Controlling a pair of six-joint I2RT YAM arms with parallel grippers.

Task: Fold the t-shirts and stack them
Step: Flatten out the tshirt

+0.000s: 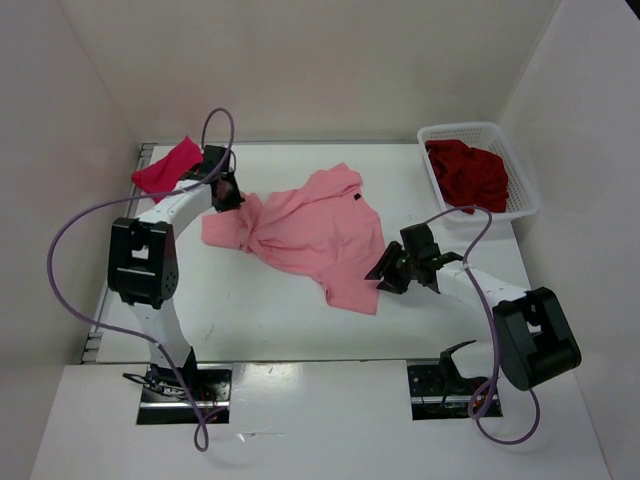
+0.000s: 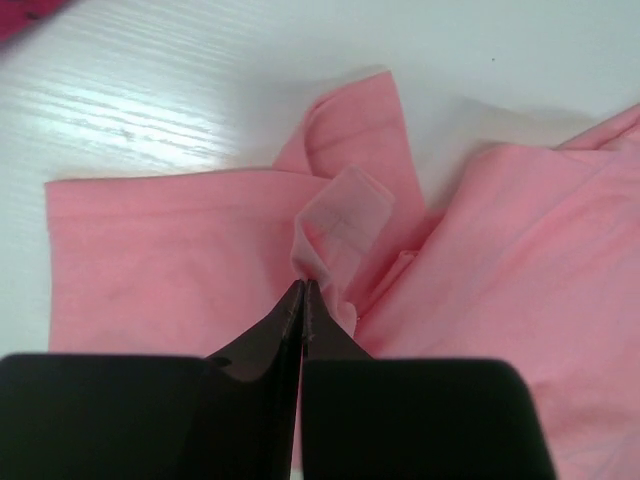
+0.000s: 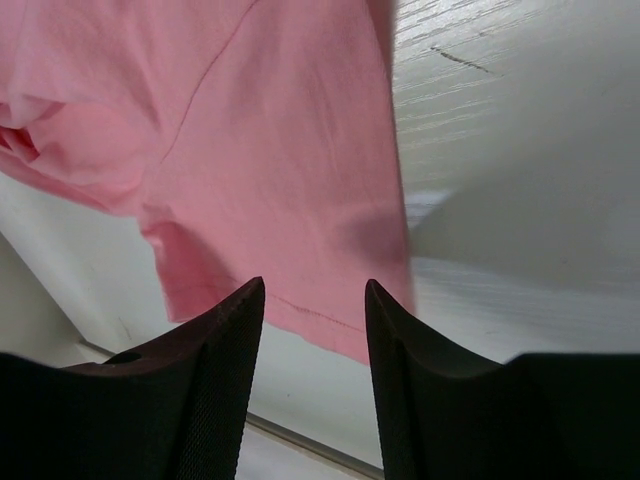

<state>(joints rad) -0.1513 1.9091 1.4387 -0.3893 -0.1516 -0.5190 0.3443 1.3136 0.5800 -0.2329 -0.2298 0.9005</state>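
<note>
The light salmon pink t-shirt (image 1: 310,230) lies crumpled across the middle of the table. My left gripper (image 1: 228,195) is at its left sleeve; in the left wrist view the jaws (image 2: 303,286) are shut together on a raised fold of the salmon shirt (image 2: 180,250). My right gripper (image 1: 385,272) is open at the shirt's lower right hem; in the right wrist view the gripper (image 3: 315,290) has the hem (image 3: 280,180) just ahead of its fingers. The crimson-pink t-shirt (image 1: 165,168) lies bunched at the far left. The dark red t-shirt (image 1: 470,172) sits in the basket.
The white lattice basket (image 1: 522,180) stands at the back right corner. White walls close in the table (image 1: 270,315) at the left, back and right. A corner of the crimson shirt (image 2: 20,15) shows at the top left of the left wrist view.
</note>
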